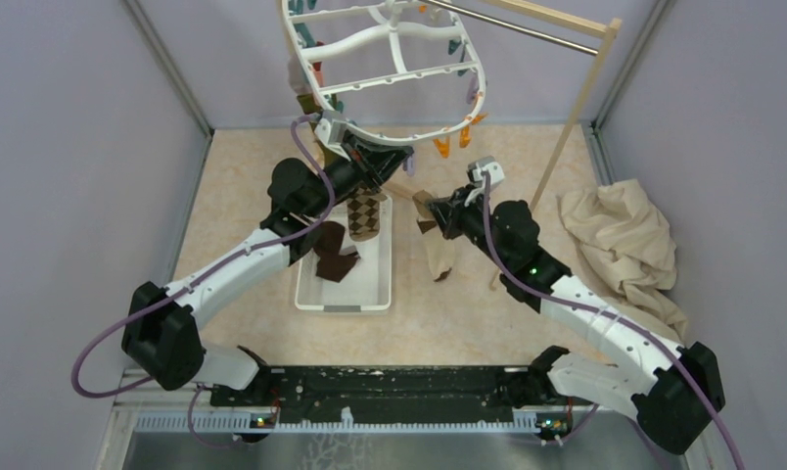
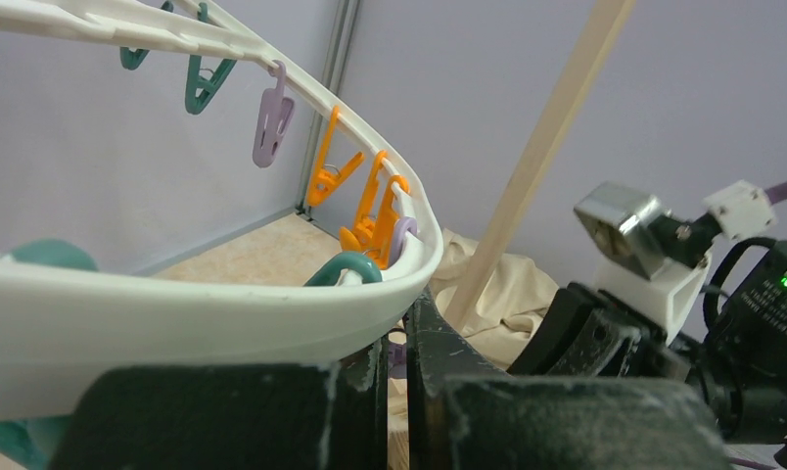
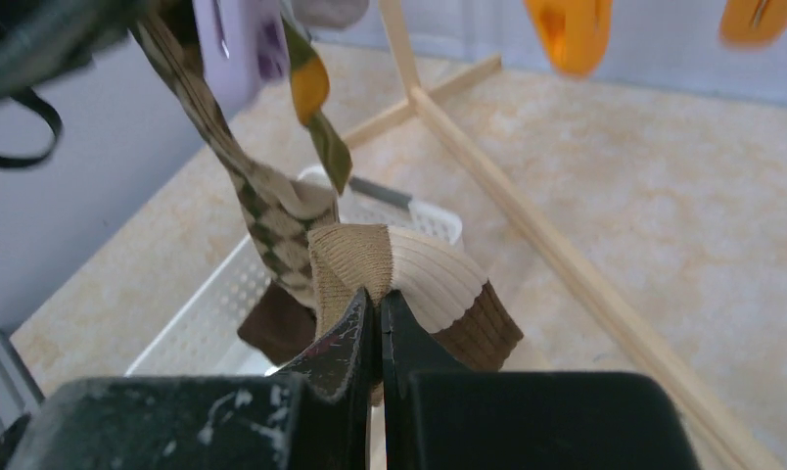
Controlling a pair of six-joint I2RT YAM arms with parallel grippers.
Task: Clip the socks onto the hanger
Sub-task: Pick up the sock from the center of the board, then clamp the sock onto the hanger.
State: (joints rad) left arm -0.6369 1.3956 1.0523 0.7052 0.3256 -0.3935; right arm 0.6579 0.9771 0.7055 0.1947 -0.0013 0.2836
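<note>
Tan-and-brown ribbed sock (image 3: pixel 429 279), white oval hanger (image 2: pixel 174 313).

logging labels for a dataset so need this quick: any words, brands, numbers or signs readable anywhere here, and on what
None: no word, label, brand, number or sign can be read in any view.
The hanger, its pegs, the white bin and the tan and brown sock held by the right gripper show no print.
The only marks are a small green indicator light, which is not text, and white print on the black housing beside it, too small to read.
</note>
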